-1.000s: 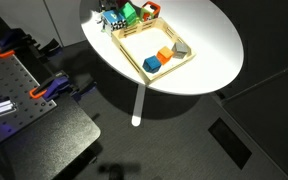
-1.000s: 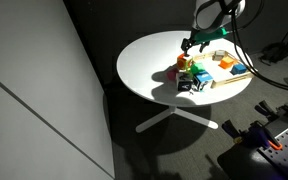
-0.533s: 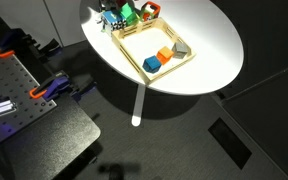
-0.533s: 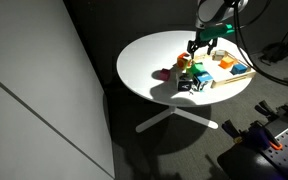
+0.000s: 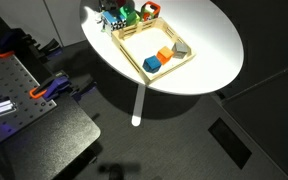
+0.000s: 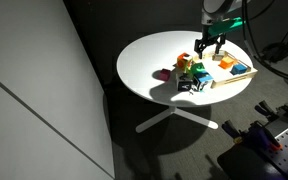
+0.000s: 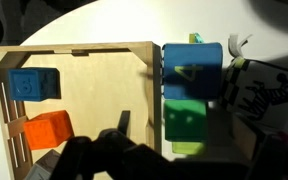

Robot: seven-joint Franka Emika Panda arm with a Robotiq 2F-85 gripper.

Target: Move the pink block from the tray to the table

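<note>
Wrist view, left to right: a blue block (image 7: 34, 84) and an orange block (image 7: 46, 130) lie inside the tray (image 7: 79, 52). A blue-and-green box (image 7: 191, 95) stands just outside the tray's right rim. A bit of dark pink shows at the right edge of this frame.

In an exterior view, again read from the left, the pink block (image 6: 163, 73) sits on the bare white table (image 6: 144, 52). It is clear of the tray and just to the left of a huddle of coloured blocks (image 6: 189, 76). Next comes the gripper (image 6: 206, 45), raised above the tray's end nearest that huddle. Its 2 fingers look spread, with nothing between them.

Further right the tray runs on toward the table edge.

The relation that matters is that the pink block lies to the left of the claw and lower down, with the huddle of blocks between the 2. The block is cube-like and too small here to show any long axis, so no approach angle stands out. With only 1 arm on the rig, there is no question of which is nearer.

Judged from how things lie, the block is already off the tray and on the table. The coming move looks like a withdrawal up and away, which should keep clear of the huddle below.
</note>
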